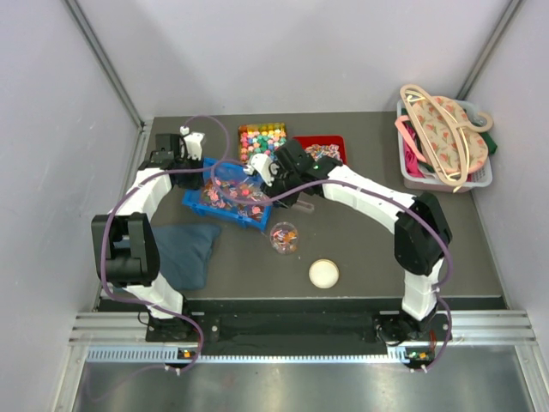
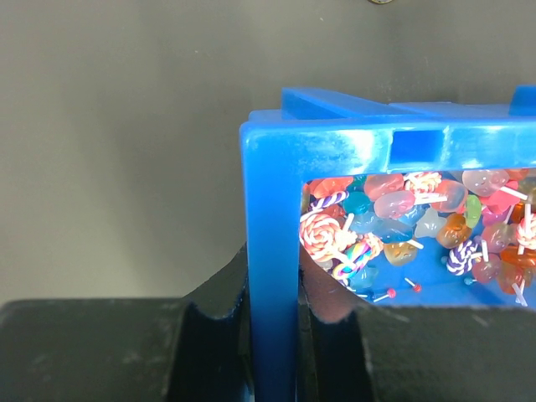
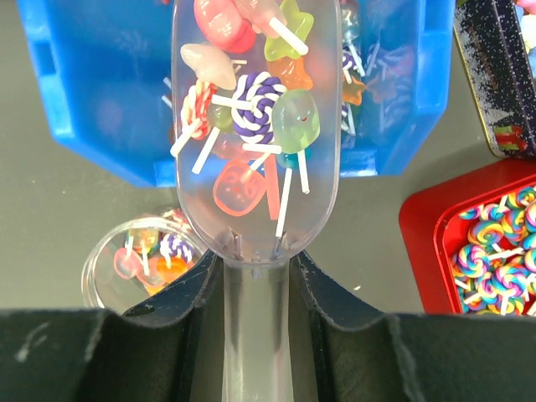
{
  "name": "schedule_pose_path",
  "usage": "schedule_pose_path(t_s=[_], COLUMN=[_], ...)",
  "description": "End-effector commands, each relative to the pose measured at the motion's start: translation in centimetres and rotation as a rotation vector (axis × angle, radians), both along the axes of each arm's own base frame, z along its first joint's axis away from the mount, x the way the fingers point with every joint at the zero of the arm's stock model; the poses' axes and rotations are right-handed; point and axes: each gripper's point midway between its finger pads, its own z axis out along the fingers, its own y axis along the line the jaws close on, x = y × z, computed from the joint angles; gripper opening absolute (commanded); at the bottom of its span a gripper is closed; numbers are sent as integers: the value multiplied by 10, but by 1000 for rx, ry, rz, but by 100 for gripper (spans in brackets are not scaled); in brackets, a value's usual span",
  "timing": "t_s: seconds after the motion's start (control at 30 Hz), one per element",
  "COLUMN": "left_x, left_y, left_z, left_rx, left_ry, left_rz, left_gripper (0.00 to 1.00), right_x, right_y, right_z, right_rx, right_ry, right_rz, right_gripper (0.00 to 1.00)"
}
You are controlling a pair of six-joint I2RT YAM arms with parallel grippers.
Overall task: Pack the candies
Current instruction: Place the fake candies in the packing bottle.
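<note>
Nearest, the right gripper [image 3: 255, 289] pinches the handle of a clear plastic scoop [image 3: 314, 188] heaped with lollipop-shaped candies [image 3: 255, 113], not yet over the small clear round cup [image 3: 92, 276]; a tilt could scatter them. Beyond, the left gripper [image 2: 272, 335] clamps the blue plastic bin [image 2: 352, 146] by its wall.

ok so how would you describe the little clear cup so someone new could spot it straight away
Find the blue bin left of centre on the dark table, seen from above. Just off its near right corner, toward the arm bases, stands the small clear round cup. Unlike the flat cream lid nearer still, it is see-through and holds a few candies.
</note>
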Motion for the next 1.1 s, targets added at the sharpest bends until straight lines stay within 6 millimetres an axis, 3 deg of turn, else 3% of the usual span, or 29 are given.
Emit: schedule_pose_path(t_s=[0.0, 0.3, 0.57, 1.07], left_x=[22, 22, 23, 24], left_y=[-10, -10, -9, -6], left_z=[45, 43, 42, 38], left_rx=[-65, -63, -58, -41], left_ry=[-157, -151, -148, -144], left_rz=[-10, -6, -3, 3], left_gripper=[0, 0, 0, 0], right_x=[-1, -26, -53, -95], right_y=[-3, -31, -59, -103], right_z=[39, 31, 37, 12], right_rx=[66, 29, 13, -111], right_ry=[-94, -89, -98, -24], right_rz=[38, 63, 90, 163], right_gripper=[0, 0, 0, 0])
